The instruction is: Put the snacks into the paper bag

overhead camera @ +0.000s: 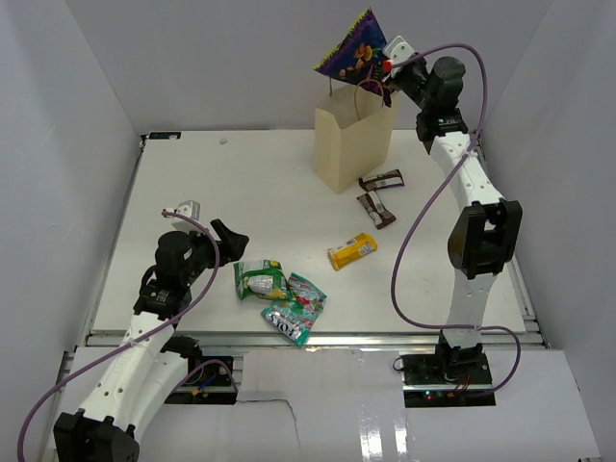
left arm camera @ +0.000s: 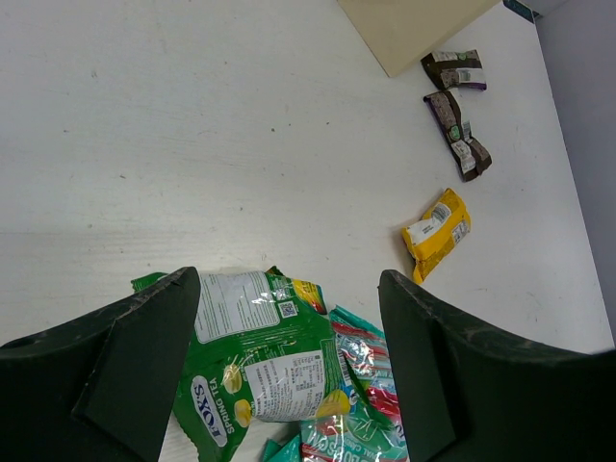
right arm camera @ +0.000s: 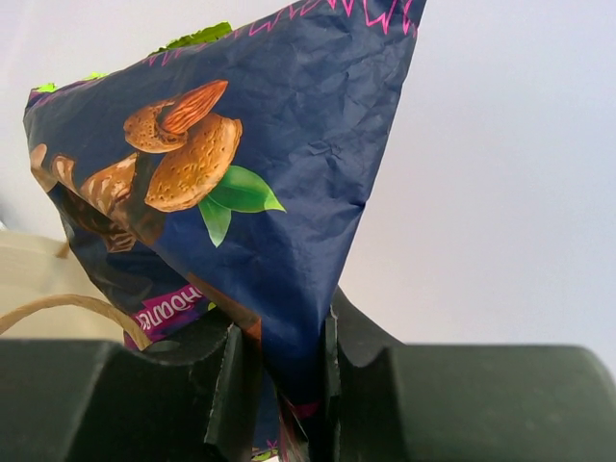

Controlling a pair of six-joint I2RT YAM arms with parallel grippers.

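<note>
Tabletop (overhead camera: 192,173) of plain white carries everything, and at its left side the left gripper (overhead camera: 210,221) hovers well above the surface with its jaws spread wide, closed on no packet. In the left wrist view this gripper (left arm camera: 289,289) frames a green pouch (left arm camera: 255,356), which lies flat with its printed back up, just to the right of the gripper in the top view (overhead camera: 260,280). A teal pouch (overhead camera: 296,310) lies against the green one's right edge, nearer the tabletop's front, and the wrist view shows it (left arm camera: 361,404) partly tucked under the green pouch. Further right, well apart from both pouches, a yellow bar (overhead camera: 352,250) rests alone at a slant (left arm camera: 436,231). Behind it the paper bag (overhead camera: 351,144) stands upright near the back of the tabletop, its thin handle (overhead camera: 371,91) looping up above the rim. Two brown bars lie just right of the bag's base: one (overhead camera: 382,180) right beside the bag's foot, the other (overhead camera: 376,209) a little nearer the front, close to the first (left arm camera: 454,69) (left arm camera: 458,133). Above the bag's top edge a purple candy bag (overhead camera: 351,48) is held in the air. The right gripper (overhead camera: 390,67) pinches its lower corner, and in the right wrist view the gripper (right arm camera: 281,375) is clamped narrowly on the crinkled purple candy bag (right arm camera: 260,173), printed with almonds, with the handle (right arm camera: 58,308) showing at lower left.
</note>
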